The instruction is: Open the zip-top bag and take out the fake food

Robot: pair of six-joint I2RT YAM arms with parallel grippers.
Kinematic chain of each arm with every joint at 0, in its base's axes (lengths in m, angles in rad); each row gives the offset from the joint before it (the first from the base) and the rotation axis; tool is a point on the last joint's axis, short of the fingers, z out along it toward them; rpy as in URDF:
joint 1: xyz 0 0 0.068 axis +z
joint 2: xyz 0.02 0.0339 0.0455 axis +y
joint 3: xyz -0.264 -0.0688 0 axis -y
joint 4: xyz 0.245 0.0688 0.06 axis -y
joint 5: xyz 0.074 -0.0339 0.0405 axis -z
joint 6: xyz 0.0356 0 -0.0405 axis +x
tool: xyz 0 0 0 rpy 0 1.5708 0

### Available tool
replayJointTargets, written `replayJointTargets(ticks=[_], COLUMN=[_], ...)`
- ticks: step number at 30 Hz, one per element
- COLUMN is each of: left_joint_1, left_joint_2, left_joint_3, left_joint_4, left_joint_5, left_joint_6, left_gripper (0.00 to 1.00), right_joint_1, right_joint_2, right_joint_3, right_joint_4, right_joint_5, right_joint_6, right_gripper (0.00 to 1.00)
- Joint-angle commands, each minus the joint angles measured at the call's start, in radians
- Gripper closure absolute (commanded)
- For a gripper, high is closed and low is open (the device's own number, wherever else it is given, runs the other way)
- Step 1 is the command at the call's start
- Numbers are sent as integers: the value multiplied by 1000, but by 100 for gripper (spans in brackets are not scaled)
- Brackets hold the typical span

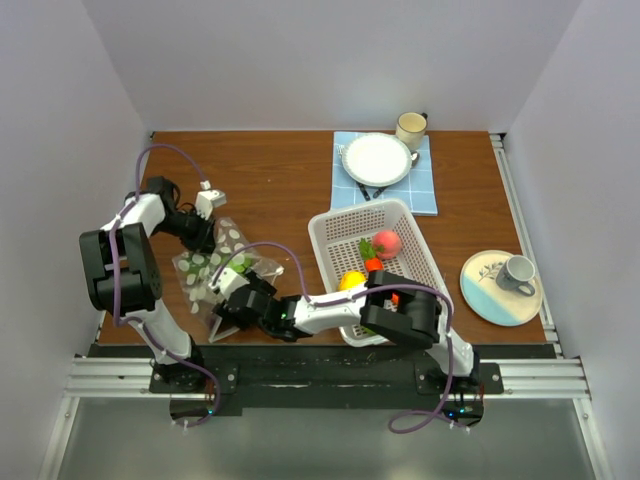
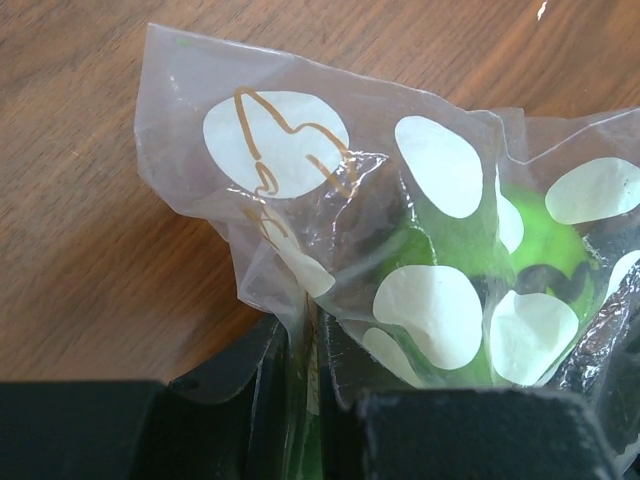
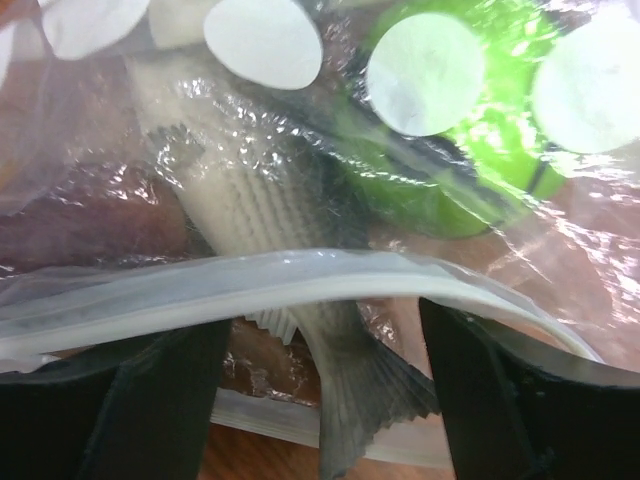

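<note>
The zip-top bag (image 1: 215, 262), clear with white dots, lies on the table at the left. My left gripper (image 2: 310, 365) is shut on a fold of its plastic at the far corner, and a green apple (image 2: 545, 240) shows through the film. My right gripper (image 3: 325, 400) is open at the bag's mouth, with the white zip rim (image 3: 300, 280) arching across its fingertips. A grey toy fish (image 3: 260, 200) lies inside, its tail between the fingers without touching them. Beside it shows the green piece (image 3: 470, 130). In the top view the right gripper (image 1: 228, 300) reaches in from the right.
A white perforated basket (image 1: 335, 262) stands right of the bag and holds a pink peach (image 1: 387, 243), an orange carrot (image 1: 372, 264) and a yellow pear (image 1: 351, 281). A white plate (image 1: 377, 158) on a blue cloth and a mug (image 1: 411, 128) are at the back. A saucer with a grey cup (image 1: 517, 272) sits at the right.
</note>
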Motion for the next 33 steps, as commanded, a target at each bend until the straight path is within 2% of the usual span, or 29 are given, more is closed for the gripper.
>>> replayJointTargets(ticks=[1, 2, 3, 9, 12, 15, 20, 25, 29, 33], left_joint_1=[-5, -5, -5, -5, -5, -4, 7, 15, 15, 18], left_joint_2=[-31, -31, -30, -17, 4, 30, 72, 81, 79, 78], left_joint_3=[27, 28, 30, 47, 70, 90, 125, 140, 140, 142], left_joint_4=[-18, -20, -18, 28, 68, 98, 121, 134, 149, 152], left_joint_5=[15, 15, 15, -8, -35, -60, -74, -78, -101, -105], left_joint_6=[20, 19, 20, -29, -69, -90, -108, -118, -124, -128], left_gripper=[81, 81, 81, 83, 86, 87, 89, 91, 92, 93], right_joint_1=[-18, -22, -31, -48, -59, -71, -76, -76, -76, -77], right_joint_2=[4, 2, -1, -37, -83, -169, -306, -410, -531, -617], right_joint_3=[-13, -18, -19, -32, -10, -7, 27, -13, -102, -131], right_joint_4=[12, 7, 2, -21, -71, -139, -398, -625, -666, -732], right_joint_5=[-54, -65, -75, -111, -126, -166, -243, -218, -206, -111], right_joint_6=[8, 15, 29, 23, 20, 38, 78, 169, 230, 276], right_gripper=[35, 42, 52, 81, 91, 94, 93, 91, 89, 89])
